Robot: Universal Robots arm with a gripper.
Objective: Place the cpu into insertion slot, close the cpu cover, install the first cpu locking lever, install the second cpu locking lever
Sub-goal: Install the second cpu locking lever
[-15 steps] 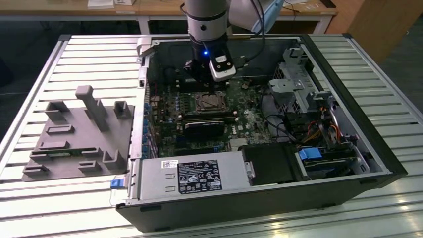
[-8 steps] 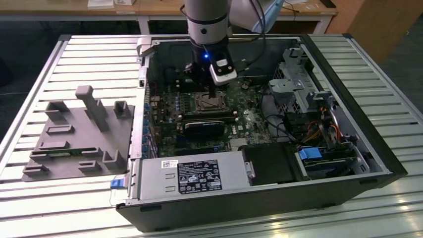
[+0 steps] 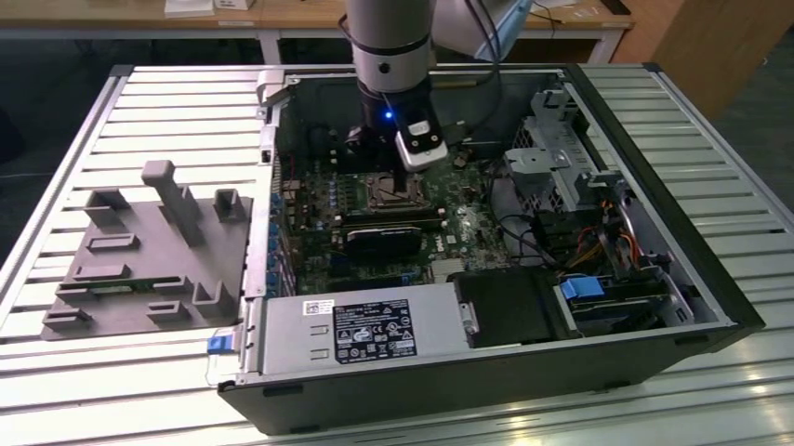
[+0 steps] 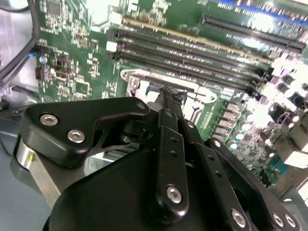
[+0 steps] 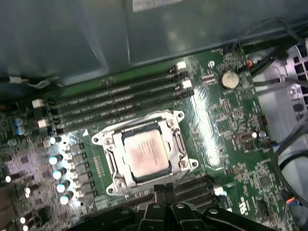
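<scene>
Black multi-link gripper [image 4: 166,96], fingers drawn together at the tip with nothing between them, hovers directly above the near edge of the square black-rimmed insertion slot [image 5: 144,153]. One flat silver-grey cpu [image 5: 146,154] sits in that slot, framed by one thin silver metal cpu cover [image 5: 179,143] lying down around it. Four long black memory slots [image 5: 115,103] run parallel on its far side.

robot arm [image 3: 389,46] above the insertion slot [image 3: 389,189] inside an open computer case [image 3: 645,214]
</scene>
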